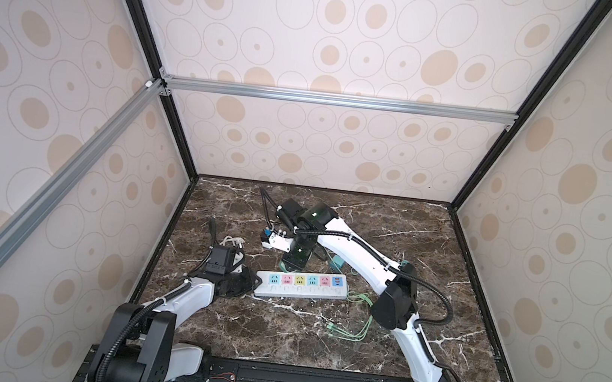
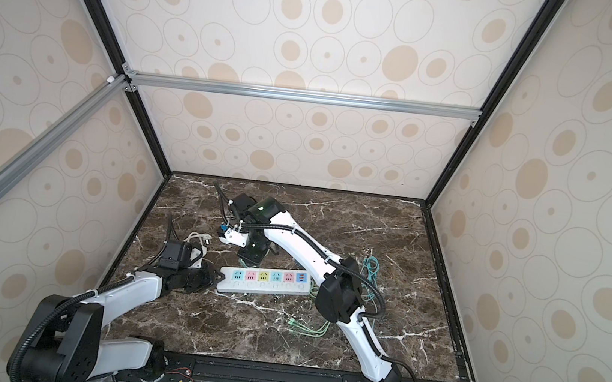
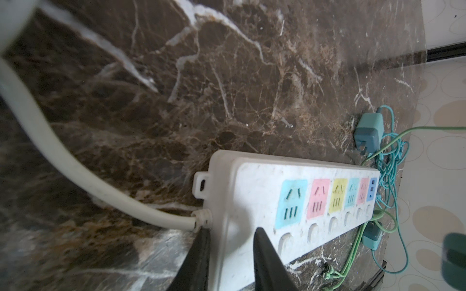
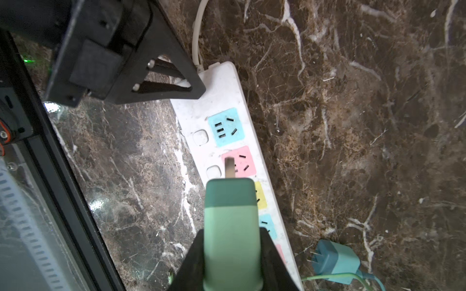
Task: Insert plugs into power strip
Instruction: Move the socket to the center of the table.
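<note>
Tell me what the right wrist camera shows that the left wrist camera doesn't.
Only right wrist: the right gripper clamping the mint green plug, prong by the pink socket. Only left wrist: a second teal plug by the button edge, and the USB panel. Both: the power strip, its white cord, one teal plug.

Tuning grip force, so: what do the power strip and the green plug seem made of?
Power strip: apparently hard white plastic, matte, with grey scuffs. Green plug: likely smooth two-tone plastic, soft sheen; its prong looks like dull metal.
</note>
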